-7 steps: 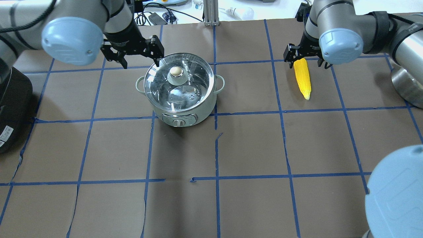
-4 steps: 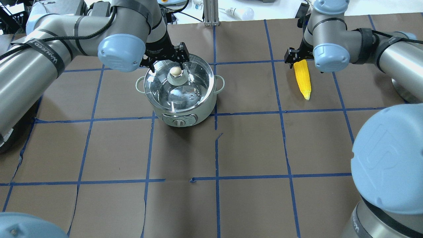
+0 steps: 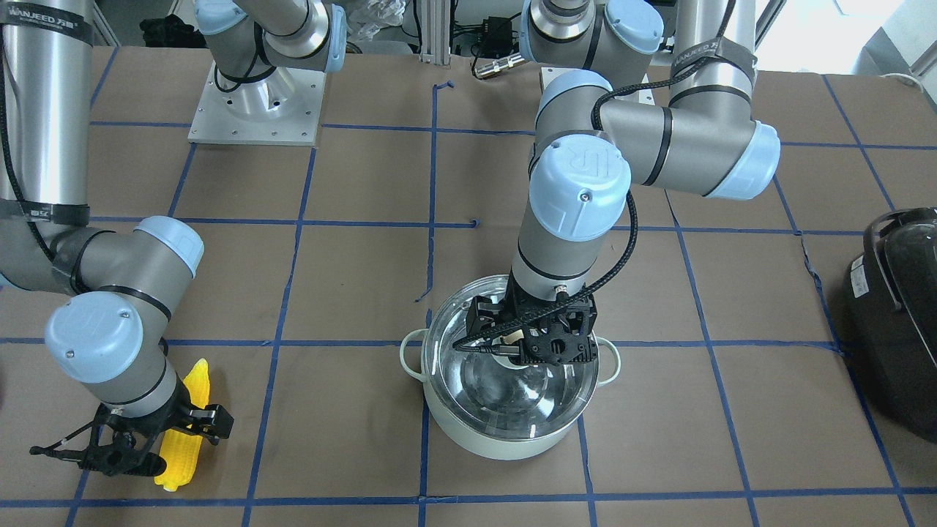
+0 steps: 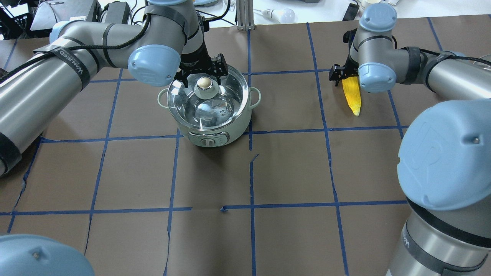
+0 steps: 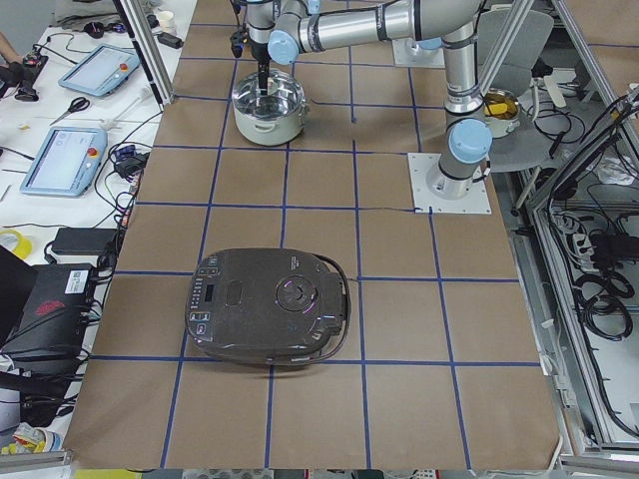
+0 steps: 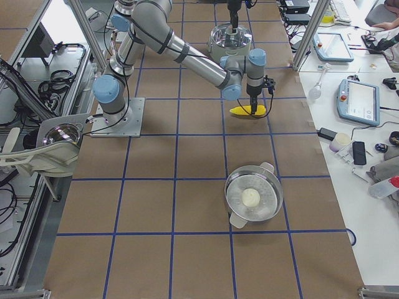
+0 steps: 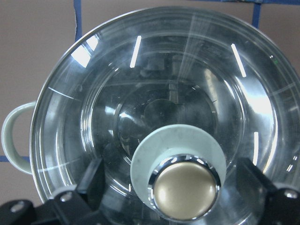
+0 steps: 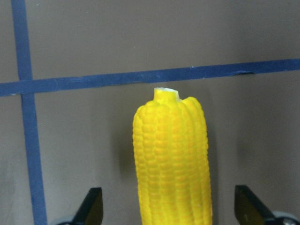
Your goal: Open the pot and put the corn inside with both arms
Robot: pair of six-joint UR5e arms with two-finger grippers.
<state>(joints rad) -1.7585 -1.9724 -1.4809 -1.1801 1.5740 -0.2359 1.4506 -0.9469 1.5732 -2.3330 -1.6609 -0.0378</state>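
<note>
The pale mint-green pot (image 4: 209,128) stands left of centre with its glass lid (image 4: 215,105) on; the lid shows in the front view (image 3: 505,399). My left gripper (image 4: 202,74) is open and hangs over the lid. Its fingers (image 7: 91,180) stand either side of the brass knob (image 7: 185,190) without touching it. The yellow corn (image 4: 353,97) lies flat on the table at the far right. My right gripper (image 4: 347,74) is open and straddles the corn's thick end (image 8: 171,159), with its fingers (image 8: 91,206) apart from the cob.
A black glossy appliance (image 3: 897,322) sits at the table's end on my left. A steel pot with a lid (image 6: 252,196) stands on the table toward my right end. My right arm's large elbow (image 4: 445,161) covers the near right in the overhead view.
My left gripper has moved right from beside the pot's rim to over the lid knob. My right gripper has come down to the corn's thick end while the arm shifted its pose.
</note>
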